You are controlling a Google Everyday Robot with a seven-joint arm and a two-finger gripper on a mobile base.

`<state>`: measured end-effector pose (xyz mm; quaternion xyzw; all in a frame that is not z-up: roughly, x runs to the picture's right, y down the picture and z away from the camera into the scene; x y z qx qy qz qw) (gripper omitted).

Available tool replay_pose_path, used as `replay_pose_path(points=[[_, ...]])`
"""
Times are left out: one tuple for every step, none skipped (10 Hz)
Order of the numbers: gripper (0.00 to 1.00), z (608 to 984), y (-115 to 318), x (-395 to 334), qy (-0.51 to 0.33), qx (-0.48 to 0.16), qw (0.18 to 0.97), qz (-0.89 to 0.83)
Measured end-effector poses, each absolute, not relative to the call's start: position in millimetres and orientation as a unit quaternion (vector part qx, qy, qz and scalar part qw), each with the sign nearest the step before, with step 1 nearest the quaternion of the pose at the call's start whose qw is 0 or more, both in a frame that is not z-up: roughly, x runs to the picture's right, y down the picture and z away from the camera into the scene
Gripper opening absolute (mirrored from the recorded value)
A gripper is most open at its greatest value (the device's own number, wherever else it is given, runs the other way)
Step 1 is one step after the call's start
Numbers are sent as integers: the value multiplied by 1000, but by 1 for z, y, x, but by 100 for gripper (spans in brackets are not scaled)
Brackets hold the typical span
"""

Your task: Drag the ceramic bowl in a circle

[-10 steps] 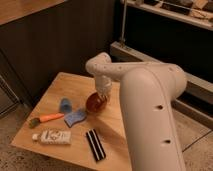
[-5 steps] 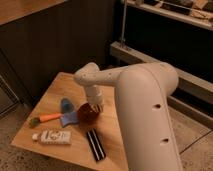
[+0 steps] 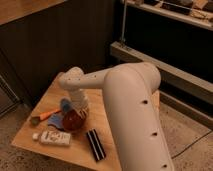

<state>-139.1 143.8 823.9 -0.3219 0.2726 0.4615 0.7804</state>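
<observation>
You have the ceramic bowl and a blue cup on the surface (image 3: 112, 117). The bowl (image 3: 70, 123) sits directly under the end effector (image 3: 79, 114), near the middle of the surface. The bowl's inside is darker than its rim, and the arm's wrist covers part of it, so you cannot tell whether anything lies in it.

Your end effector reaches down onto the bowl's far right edge and appears to touch it. The gripper is shut, but whether it has a firm hold on the rim cannot be told.

The bowl itself is small, round and glossy red-orange, and it sits upright.

To the picture-left of the end effector, a blue sponge (image 3: 56, 120) lies just beside the bowl. Beyond the sponge lies an orange carrot (image 3: 48, 114). In front of the end effector, toward the near edge, lies a white bottle (image 3: 55, 137) on its side. A black striped object (image 3: 96, 145) lies to the near right, apart from the bowl.
</observation>
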Motion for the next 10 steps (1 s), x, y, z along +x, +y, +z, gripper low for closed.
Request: replay_pose_path(points=[[0,825,141,-149,265,-323,787,453],[0,826,138,-161,258,-324,794,444],[0,827,135,-174,251,-325,801,436],[0,829,132,-190,243,-328,808,425],[0,832,131,-201,239,-330,812,418],[0,835,129,-210,235,-332,815,413],[0,841,129,-226,230,-336,819,404],[0,844,128,-234,228,-339,821,399],[0,849,128,-243,225,-341,822,395],[0,853,127,-252,225,-344,824,390]])
